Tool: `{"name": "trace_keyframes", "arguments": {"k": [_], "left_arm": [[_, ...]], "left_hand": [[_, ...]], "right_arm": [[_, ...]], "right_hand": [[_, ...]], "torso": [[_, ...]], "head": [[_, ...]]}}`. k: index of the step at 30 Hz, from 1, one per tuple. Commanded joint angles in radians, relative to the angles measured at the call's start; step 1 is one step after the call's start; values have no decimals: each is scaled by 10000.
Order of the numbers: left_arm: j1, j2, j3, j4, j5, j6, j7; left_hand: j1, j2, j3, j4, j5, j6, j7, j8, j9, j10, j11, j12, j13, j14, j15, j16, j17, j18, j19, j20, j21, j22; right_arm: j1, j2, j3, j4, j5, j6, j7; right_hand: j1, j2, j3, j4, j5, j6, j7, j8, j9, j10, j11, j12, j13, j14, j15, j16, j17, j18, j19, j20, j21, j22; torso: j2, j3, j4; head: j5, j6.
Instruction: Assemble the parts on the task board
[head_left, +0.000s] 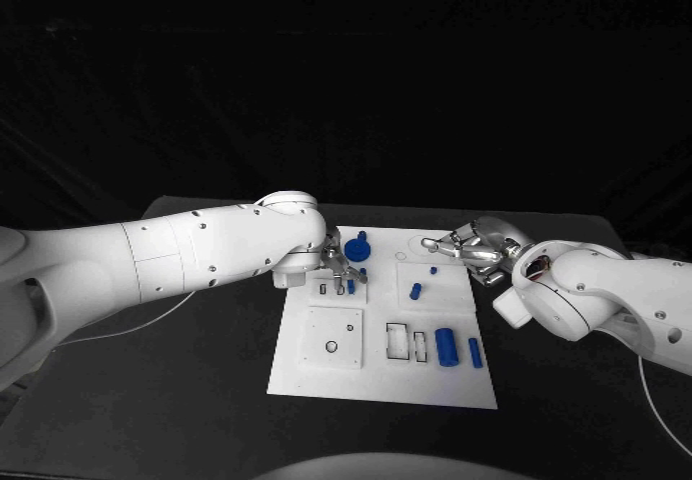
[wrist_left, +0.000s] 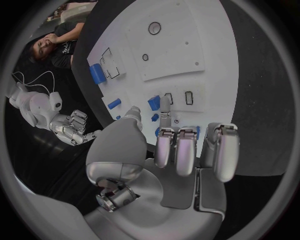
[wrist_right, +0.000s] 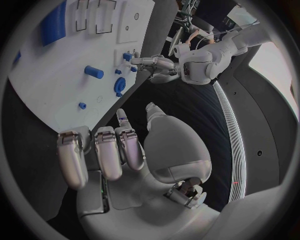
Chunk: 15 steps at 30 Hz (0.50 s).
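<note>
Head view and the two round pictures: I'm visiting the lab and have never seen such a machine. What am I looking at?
It is a robot with two white arms, each ending in a silver hand. The square picture comes from a camera on its head, looking down at a black table. Each round picture comes from a camera at one wrist, behind that hand. On the table lies a white task board with small blue parts, such as a thick cylinder. The left hand has its thumb and a finger at one blue part; whether it grips it, I cannot tell. The right hand hovers by the board's far right corner, holding nothing.
</note>
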<state>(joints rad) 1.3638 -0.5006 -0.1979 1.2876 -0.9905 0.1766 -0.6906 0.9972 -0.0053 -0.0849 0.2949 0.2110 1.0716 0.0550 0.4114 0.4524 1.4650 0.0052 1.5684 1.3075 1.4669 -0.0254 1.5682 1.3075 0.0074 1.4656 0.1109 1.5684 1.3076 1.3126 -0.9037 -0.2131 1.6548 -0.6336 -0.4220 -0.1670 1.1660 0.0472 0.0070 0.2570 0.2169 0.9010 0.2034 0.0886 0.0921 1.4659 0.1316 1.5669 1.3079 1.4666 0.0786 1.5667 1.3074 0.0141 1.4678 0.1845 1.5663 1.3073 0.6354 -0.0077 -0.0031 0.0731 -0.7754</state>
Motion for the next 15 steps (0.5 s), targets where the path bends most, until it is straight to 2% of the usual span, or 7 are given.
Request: {"name": "trace_keyframes", "arguments": {"k": [1,5,15], "left_arm": [[-9,144,2,-94,72,-63,-427],[-15,257,1,-179,97,-31,-443],[-24,386,-6,-339,70,134,-561]], "left_hand": [[124,34,31,-19,37,-76,-3,-55,27,1058,-44,24,2633,1039,-62,25,2633,-74,1052,-81,24,2632],[152,67,31,-24,40,-98,1,-74,53,1058,-40,24,2633,1039,-60,25,2633,-74,1052,-90,24,2632],[334,145,42,-36,82,-154,7,-130,161,1058,-33,24,2633,1039,-54,25,2633,-74,1052,-113,24,2632]], "right_arm": [[-16,10,-1,-11,-108,136,-29],[-21,20,-1,-15,-109,133,-29],[-24,23,-1,9,-109,133,-36]], "right_hand": [[-61,47,13,62,35,-26,50,33,15,1049,95,39,2629,1042,81,41,2634,-141,1030,82,45,2635],[-55,58,10,65,39,-32,53,32,15,1049,98,39,2629,1042,84,41,2634,-141,1030,85,45,2635],[-55,58,10,65,39,-32,53,32,15,1049,98,39,2629,1042,84,41,2634,-141,1030,85,45,2635]], "torso": [[3,3,4],[5,-1,-14],[0,8,6]], "head": [[-37,-34],[-64,-48],[-78,-88]]}}
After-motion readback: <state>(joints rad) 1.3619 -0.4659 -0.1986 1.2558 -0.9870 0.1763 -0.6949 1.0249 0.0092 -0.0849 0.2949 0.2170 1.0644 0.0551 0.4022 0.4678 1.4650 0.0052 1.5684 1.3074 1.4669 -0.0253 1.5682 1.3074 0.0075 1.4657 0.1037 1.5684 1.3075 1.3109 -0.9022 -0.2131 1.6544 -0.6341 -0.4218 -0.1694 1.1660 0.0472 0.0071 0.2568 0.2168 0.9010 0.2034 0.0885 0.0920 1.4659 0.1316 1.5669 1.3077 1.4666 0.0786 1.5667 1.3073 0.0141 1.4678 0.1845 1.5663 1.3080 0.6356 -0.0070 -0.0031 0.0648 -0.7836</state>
